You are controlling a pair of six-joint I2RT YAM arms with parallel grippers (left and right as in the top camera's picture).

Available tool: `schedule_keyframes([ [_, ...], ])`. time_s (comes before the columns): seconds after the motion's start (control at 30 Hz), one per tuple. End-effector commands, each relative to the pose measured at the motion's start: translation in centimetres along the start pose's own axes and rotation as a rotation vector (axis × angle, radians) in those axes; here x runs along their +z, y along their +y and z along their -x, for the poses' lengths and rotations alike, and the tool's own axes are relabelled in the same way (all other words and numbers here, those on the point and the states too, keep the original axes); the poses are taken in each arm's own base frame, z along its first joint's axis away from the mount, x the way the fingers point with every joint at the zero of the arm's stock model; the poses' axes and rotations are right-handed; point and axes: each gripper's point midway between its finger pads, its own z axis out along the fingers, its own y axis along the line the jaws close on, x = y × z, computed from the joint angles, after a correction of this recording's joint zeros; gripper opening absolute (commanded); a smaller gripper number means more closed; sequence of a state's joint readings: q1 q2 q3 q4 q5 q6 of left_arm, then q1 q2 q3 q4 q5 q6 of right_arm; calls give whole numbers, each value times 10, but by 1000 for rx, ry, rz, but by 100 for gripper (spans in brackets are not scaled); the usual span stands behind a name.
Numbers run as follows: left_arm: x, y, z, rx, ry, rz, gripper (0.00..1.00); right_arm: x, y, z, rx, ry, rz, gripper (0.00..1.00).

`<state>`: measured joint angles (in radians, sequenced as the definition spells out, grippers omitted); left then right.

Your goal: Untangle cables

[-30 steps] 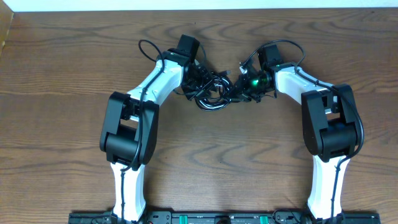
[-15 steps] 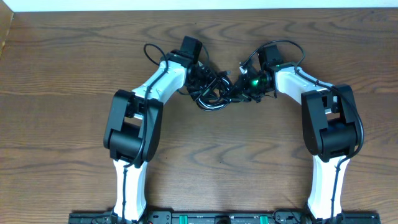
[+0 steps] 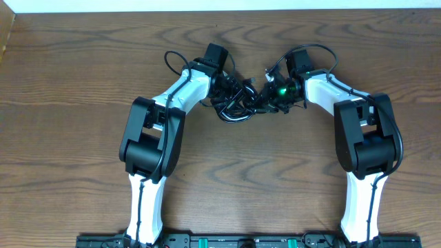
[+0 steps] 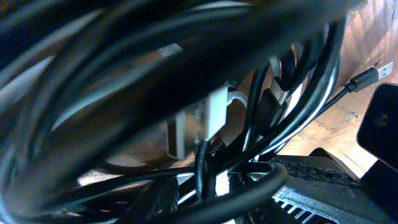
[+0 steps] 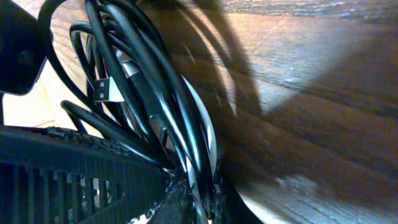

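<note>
The cables point(image 3: 238, 102) are a tangled bundle of black cords with a white one, lying at the table's far middle between both arms. My left gripper point(image 3: 222, 86) is pushed into the bundle's left side. In the left wrist view black cords point(image 4: 155, 74) fill the frame around a white plug point(image 4: 217, 112) and hide the jaws, so their state is unclear. A black USB plug point(image 4: 367, 76) sticks out at the upper right. My right gripper point(image 3: 266, 98) is shut on the bundle's right side. The right wrist view shows several strands point(image 5: 186, 155) pinched between its fingers point(image 5: 196, 202), and a USB plug point(image 5: 102, 87).
The wooden table point(image 3: 227, 179) spreads in front of the bundle. The arms' own thicker black wires loop behind the left wrist point(image 3: 172, 60) and the right wrist point(image 3: 324, 55). A pale wall strip point(image 3: 220, 4) runs along the table's far edge.
My left arm has moved right, deeper into the bundle, and the bundle looks about the same. The right arm has stayed still.
</note>
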<state>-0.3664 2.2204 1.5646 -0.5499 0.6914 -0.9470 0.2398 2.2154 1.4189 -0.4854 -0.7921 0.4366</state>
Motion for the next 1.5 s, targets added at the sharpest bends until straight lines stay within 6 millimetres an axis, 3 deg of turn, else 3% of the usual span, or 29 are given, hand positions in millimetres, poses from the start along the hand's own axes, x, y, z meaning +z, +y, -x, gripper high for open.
schedule_keyframes([
  [0.0,6,5,-4,-37,68,-26,25,5,-10,-4,7,6,-36,5],
  [0.07,2,3,-3,-46,86,-49,14,5,-10,-4,7,6,-36,5],
  [0.17,-6,3,2,-45,100,-79,8,5,-10,-3,6,6,-36,5],
  [0.47,-13,-5,0,13,142,-147,7,5,-11,-3,5,3,-43,6],
  [0.57,-23,-33,-12,126,226,-298,7,5,-12,-2,2,-2,-48,11],
  [0.73,-38,-59,-27,211,328,-446,7,4,-13,0,6,-7,-47,11],
  [1.13,-49,-67,-41,225,420,-512,7,4,-13,-1,4,-6,-52,11],
  [1.3,-50,-71,-39,259,405,-529,7,4,-14,-1,4,-7,-55,11],
  [1.47,-36,-59,-21,314,272,-451,8,4,-14,-1,5,-7,-55,12],
])
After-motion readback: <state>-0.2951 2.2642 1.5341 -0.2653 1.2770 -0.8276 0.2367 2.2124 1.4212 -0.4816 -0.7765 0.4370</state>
